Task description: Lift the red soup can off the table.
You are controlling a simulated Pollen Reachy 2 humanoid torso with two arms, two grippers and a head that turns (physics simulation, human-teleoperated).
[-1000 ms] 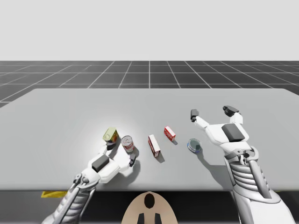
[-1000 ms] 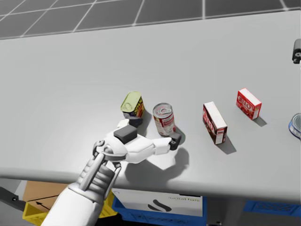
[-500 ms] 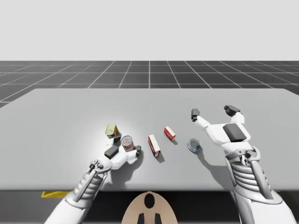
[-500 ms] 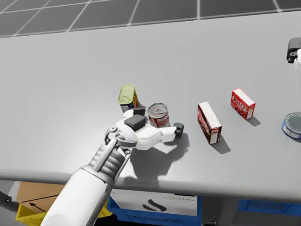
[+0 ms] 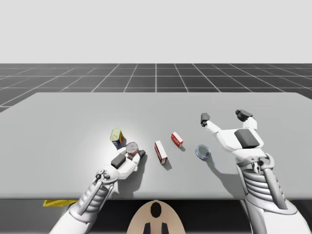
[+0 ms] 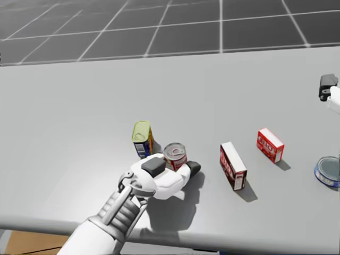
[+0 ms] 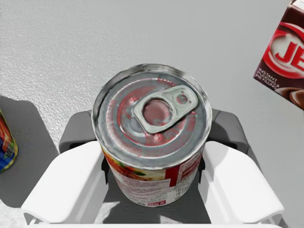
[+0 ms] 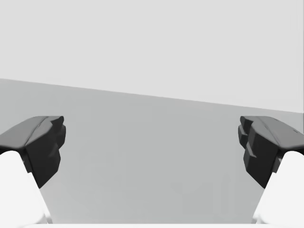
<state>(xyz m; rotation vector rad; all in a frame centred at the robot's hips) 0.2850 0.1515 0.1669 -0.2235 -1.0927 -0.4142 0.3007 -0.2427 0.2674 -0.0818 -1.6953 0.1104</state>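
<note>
Grey counter stretched out ahead of me, with a dark gridded floor beyond its far edge and a pale blank backdrop above that. The red soup can stood upright towards the near edge of the counter, left of the middle, its silver pull-tab lid facing up at the left wrist camera. My left gripper was clamped on it: the two fingers pressed against opposite sides of the can, their dark pads touching it a little below the rim. Whether the can's base rested on the counter or hung just clear of it, I could not tell. Just beside the left gripper, a little farther back and to the left, stood a yellow oblong can with blue on its side, apart from the soup can. To the right of the soup can sat a dark red oblong box, near it but not touching. Farther right and a little farther back sat a smaller red box. A flat blue round can lay beyond those, towards the right side of the counter. My right gripper hovered over the counter past the blue can, well apart from the soup can. Its own fingers were spread wide, with bare counter between them.
</note>
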